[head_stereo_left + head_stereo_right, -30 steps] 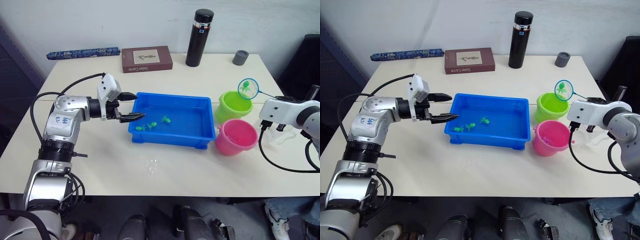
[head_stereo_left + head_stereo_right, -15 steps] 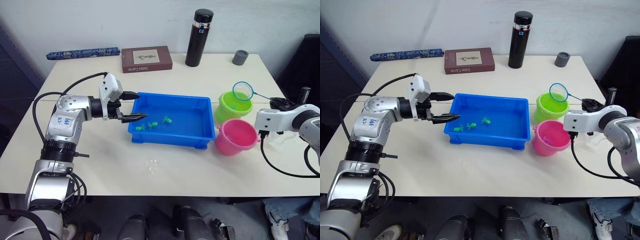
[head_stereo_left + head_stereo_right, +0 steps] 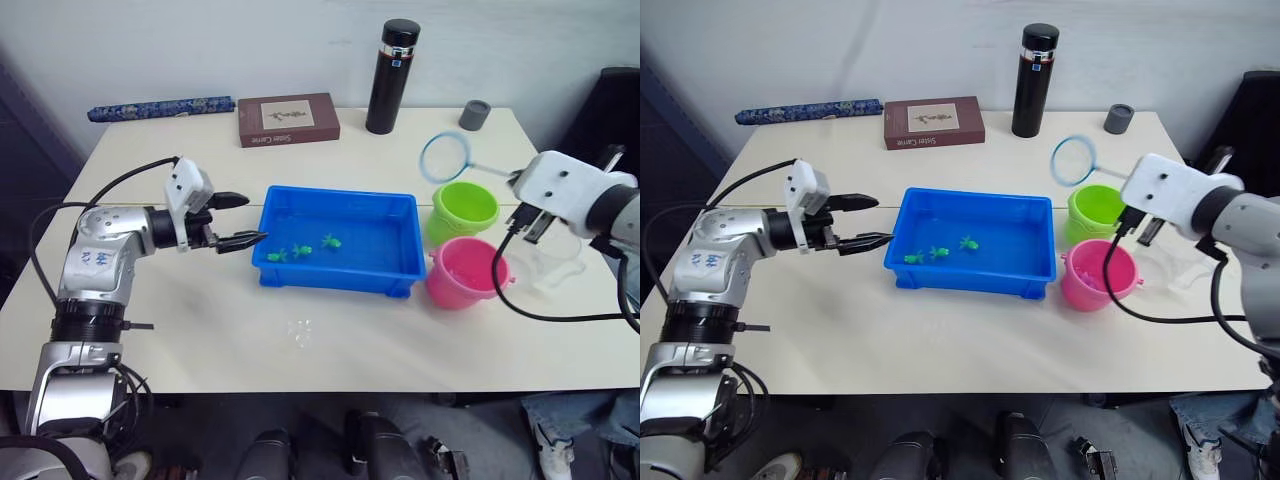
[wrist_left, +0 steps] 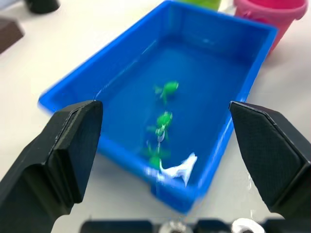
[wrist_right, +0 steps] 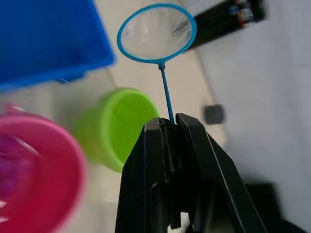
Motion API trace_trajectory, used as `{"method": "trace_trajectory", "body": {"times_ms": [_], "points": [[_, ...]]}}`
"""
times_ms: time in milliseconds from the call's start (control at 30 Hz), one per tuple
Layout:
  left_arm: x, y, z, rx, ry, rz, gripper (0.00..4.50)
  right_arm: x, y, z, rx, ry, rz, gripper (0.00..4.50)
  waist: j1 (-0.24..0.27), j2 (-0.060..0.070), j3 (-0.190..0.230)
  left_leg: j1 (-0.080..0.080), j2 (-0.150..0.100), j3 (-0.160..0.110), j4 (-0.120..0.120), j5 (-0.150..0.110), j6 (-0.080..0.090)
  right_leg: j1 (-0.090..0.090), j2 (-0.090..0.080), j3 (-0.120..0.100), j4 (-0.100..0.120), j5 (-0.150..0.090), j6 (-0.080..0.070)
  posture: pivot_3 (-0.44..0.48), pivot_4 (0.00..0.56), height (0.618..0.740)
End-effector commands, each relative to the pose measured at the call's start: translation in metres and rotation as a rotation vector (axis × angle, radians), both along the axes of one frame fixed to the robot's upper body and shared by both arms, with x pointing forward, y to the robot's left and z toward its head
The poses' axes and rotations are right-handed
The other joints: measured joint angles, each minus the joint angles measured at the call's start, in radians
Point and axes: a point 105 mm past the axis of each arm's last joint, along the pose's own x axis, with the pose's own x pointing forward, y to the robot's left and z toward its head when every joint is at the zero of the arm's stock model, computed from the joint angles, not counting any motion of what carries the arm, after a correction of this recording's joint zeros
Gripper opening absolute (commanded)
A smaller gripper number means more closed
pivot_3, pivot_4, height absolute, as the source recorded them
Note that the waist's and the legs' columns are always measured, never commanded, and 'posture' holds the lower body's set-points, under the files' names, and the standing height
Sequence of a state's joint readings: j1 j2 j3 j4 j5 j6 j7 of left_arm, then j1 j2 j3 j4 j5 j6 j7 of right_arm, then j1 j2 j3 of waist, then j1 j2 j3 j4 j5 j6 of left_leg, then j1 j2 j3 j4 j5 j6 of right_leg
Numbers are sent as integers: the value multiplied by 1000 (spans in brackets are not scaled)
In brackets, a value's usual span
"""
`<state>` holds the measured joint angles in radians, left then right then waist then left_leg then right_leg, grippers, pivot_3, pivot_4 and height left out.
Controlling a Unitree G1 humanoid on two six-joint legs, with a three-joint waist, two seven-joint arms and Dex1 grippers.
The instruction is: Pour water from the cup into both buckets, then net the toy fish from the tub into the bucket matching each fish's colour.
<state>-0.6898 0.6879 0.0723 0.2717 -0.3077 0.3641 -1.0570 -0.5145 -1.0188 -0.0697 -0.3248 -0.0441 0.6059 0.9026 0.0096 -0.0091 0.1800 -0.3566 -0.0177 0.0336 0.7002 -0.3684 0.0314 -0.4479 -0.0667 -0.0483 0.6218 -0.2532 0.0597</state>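
Note:
The blue tub (image 3: 340,240) holds water and three green toy fish (image 3: 300,250). To its right stand the lime green bucket (image 3: 462,210) and, nearer, the pink bucket (image 3: 466,272) with pink-purple shapes inside. My right gripper (image 5: 169,124) is shut on the net's thin handle. The net (image 3: 444,157) hangs empty in the air, just beyond the green bucket. The clear cup (image 3: 556,265) stands right of the pink bucket, partly behind my right arm. My left gripper (image 3: 252,218) is open beside the tub's left end, holding nothing.
A tall black flask (image 3: 392,77), a grey cap (image 3: 476,114), a brown book (image 3: 288,118) and a blue patterned roll (image 3: 160,107) line the table's far edge. Some water drops (image 3: 300,332) lie in front of the tub.
A second ago the net held a green fish over the green bucket; now it is empty and has swung up and left. The left gripper has drawn slightly back from the tub.

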Motion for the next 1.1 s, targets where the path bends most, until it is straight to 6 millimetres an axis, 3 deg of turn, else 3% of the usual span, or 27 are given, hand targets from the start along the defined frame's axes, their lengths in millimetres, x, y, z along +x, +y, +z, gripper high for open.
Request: {"method": "trace_trajectory", "body": {"times_ms": [33, 133, 600, 800, 1100], "points": [[-7, 8, 18, -32, -67, 27, 4473, -9, 24, -4, 100, 145, 61, 0, 5, 0, 0, 0, -1, 0, 0, 0, 1, 0, -1, 0, 0, 0, 0, 0, 150, 740], [-18, 10, 13, -50, -47, 15, 4473, -11, 38, -17, 144, 274, 77, 0, 3, 0, 0, 0, -1, 0, -1, -1, 1, 0, -2, 0, -1, 0, 0, 0, 150, 740], [-30, 8, 9, -65, -37, 40, 4473, 4, 54, -54, 114, 503, -40, 0, -2, 0, 0, 0, -2, -1, -1, -1, 1, -1, -3, 0, -1, 0, 0, 0, 150, 740], [-31, 6, 9, -68, -35, 42, 4473, 5, 59, -60, 107, 551, -77, 0, -10, 0, 0, -1, -2, -1, -2, -1, 1, -1, -3, -1, -1, 0, 0, 0, 150, 740], [-32, 3, 9, -66, -30, 43, 4473, 17, 83, -67, 139, 584, -111, 0, -12, 0, 0, -1, -2, -1, -2, -1, 1, -1, -3, -1, -1, 0, 0, 0, 150, 740]]}}
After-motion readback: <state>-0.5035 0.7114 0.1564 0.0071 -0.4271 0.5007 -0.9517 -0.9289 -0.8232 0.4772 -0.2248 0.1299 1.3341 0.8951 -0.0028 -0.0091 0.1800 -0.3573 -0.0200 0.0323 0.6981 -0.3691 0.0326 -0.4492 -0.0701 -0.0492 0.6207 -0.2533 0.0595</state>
